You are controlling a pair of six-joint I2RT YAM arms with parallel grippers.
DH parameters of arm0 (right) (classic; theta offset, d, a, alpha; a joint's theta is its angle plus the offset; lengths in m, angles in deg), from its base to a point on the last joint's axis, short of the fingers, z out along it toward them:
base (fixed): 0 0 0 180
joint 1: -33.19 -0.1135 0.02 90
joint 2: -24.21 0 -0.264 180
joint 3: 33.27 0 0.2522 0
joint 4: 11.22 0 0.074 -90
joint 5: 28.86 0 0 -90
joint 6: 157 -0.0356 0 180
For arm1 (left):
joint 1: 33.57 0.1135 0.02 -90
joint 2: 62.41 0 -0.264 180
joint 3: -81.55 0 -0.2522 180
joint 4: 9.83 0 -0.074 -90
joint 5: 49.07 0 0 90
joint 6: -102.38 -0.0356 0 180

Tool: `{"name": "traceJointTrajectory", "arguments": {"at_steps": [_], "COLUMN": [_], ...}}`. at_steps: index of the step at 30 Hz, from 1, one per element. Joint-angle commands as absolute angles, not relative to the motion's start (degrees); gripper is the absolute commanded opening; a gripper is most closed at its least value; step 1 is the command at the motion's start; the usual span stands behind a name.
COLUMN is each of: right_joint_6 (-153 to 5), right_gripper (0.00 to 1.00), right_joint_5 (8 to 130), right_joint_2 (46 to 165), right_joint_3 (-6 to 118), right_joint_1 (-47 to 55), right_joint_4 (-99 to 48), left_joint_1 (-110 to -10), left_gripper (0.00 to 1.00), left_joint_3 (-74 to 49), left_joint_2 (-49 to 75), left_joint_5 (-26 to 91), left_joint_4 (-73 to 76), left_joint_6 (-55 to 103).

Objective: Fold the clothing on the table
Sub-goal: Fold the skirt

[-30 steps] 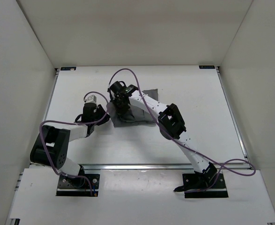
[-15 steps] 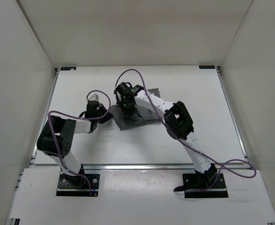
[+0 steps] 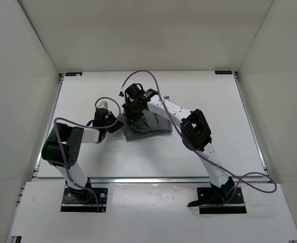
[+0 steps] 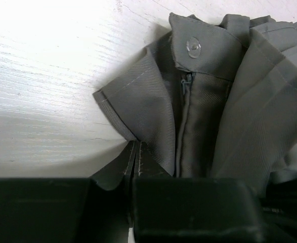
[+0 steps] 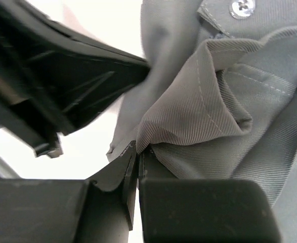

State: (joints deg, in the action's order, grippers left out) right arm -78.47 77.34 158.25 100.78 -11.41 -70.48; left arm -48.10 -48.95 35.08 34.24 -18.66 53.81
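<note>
Near the middle of the table (image 3: 214, 111), the bunched grey skirt (image 3: 151, 126) is lying pinched by both arms: the left gripper (image 4: 134, 157), wider open a second ago, is now closing on a left-edge fold, and the right gripper (image 5: 137, 157) is still clamping cloth just beside it.
</note>
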Motion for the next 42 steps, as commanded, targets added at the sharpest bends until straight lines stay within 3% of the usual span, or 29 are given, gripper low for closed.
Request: {"name": "traceJointTrajectory", "arguments": {"at_steps": [1,13,22,28,32,36,38,40,42], "right_joint_6": [-79.48,-80.98,-79.48,-79.05,-78.96,-77.38,-76.24,-75.44,-75.44], "right_gripper": [0.01,0.0,0.0,0.0,0.0,0.01,0.06,0.27,0.33], "right_joint_5": [83.01,87.33,82.07,75.13,66.0,68.06,70.96,72.38,73.61], "right_joint_2": [155.78,158.25,161.67,166.5,170.28,168.89,167.13,165.03,162.3], "right_joint_3": [103.62,100.47,101.16,105.82,112.48,113.39,113.03,113.03,113.73], "right_joint_1": [-12.6,-13.48,-12.42,-13.39,-14.44,-14.8,-15.15,-15.06,-15.06], "right_joint_4": [-67.52,-65.16,-69.19,-74.19,-80.43,-80.28,-79.04,-77.38,-76.58], "left_joint_1": [-47.99,-47.81,-45.62,-44.74,-43.85,-42.45,-42.01,-41.48,-40.79], "left_gripper": [0.03,0.02,0.05,0.2,0.22,0.23,0.24,0.25,0.26], "left_joint_3": [-48.39,-48.75,-50.15,-49.89,-50.59,-51.56,-51.47,-51.2,-51.56], "left_joint_2": [35.06,35.14,30.06,28.47,26.1,19.61,15.92,12.67,9.67], "left_joint_5": [33.64,32.59,32.05,31.53,31.44,33.46,35.04,36.71,39.08], "left_joint_4": [-17.08,-17.7,-15.76,-15.32,-15.06,-13.75,-12.08,-10.75,-9.96], "left_joint_6": [53.43,53.69,53.52,53.34,53.52,53.87,53.61,53.43,53.25]}}
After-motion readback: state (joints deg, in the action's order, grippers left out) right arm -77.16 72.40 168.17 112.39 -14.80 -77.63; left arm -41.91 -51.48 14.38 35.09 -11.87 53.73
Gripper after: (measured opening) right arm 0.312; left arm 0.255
